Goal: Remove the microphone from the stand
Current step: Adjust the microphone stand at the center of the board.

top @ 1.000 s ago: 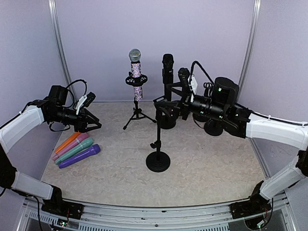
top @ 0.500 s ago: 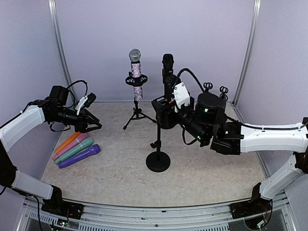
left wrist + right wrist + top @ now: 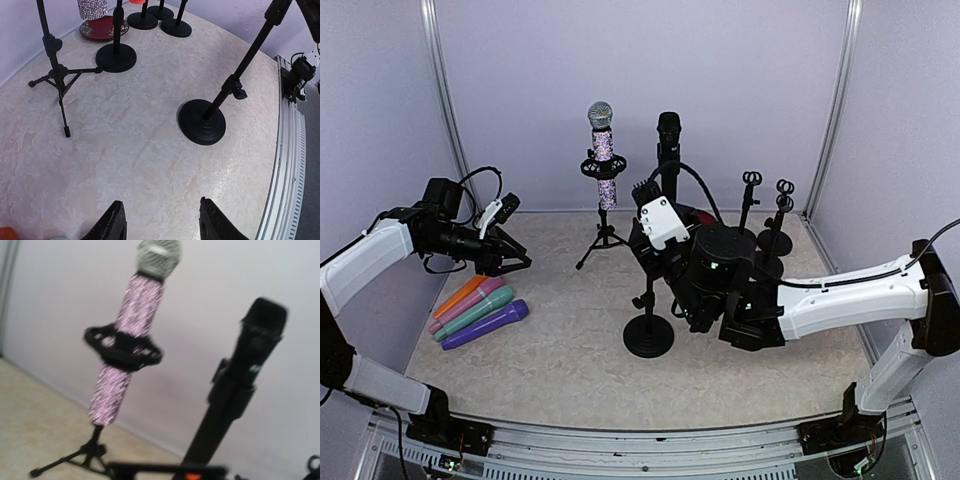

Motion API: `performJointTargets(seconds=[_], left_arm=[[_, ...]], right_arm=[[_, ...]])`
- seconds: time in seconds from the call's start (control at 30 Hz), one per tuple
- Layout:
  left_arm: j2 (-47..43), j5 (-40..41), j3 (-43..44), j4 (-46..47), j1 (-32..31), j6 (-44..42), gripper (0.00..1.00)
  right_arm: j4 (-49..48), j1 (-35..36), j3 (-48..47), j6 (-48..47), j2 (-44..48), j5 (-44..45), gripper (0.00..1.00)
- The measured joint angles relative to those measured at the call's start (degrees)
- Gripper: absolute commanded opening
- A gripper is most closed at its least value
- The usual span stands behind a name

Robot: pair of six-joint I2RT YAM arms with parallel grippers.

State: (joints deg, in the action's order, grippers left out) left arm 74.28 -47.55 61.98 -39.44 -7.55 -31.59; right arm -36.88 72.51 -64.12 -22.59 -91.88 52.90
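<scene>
The right tool [image 3: 645,200] is raised over the middle of the counter [image 3: 560,370], just beside the black microphone [image 3: 667,135] and near the top of the round-based stand [image 3: 648,335] in front. Its fingers are hidden behind the wrist and do not show clearly in its own blurred camera view, so I cannot tell whether it holds anything. That camera faces the sparkly microphone [image 3: 142,300], upright in a ring clamp [image 3: 122,347] on a tripod stand [image 3: 92,452]. The black microphone is to its right, upright on a straight pole [image 3: 215,430]. The left tool [image 3: 160,222] hangs part-way wide and empty over the left of the counter, well apart from the stands. Near it four coloured microphones [image 3: 480,310] lie side by side. Three bare stands [image 3: 765,215] rise at the back right.
</scene>
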Motion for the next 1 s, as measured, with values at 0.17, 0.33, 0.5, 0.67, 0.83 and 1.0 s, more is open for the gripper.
performJointTargets(seconds=[0.17, 0.33, 0.5, 0.67, 0.83, 1.0], left_arm=[[0.0, 0.0, 0.0, 0.0, 0.0, 0.0, 0.48], [-0.1, 0.1, 0.0, 0.0, 0.0, 0.0, 0.48], [-0.4, 0.1, 0.0, 0.0, 0.0, 0.0, 0.48], [-0.5, 0.2, 0.0, 0.0, 0.0, 0.1, 0.48], [-0.7, 0.2, 0.0, 0.0, 0.0, 0.2, 0.48], [-0.7, 0.3, 0.0, 0.0, 0.0, 0.3, 0.48]], right_arm=[[-9.4, 0.2, 0.0, -7.8, -1.7, 2.5, 0.50], [-14.1, 0.2, 0.3, -12.1, -2.6, 1.7, 0.38], [-11.9, -0.9, 2.2, -9.7, -0.6, -4.4, 0.31], [-2.7, -6.5, 5.2, -0.8, 5.9, -19.9, 0.24], [3.0, -14.0, 5.9, 4.1, 10.1, -39.2, 0.22], [7.0, -18.7, 4.8, 4.2, 10.0, -56.9, 0.15]])
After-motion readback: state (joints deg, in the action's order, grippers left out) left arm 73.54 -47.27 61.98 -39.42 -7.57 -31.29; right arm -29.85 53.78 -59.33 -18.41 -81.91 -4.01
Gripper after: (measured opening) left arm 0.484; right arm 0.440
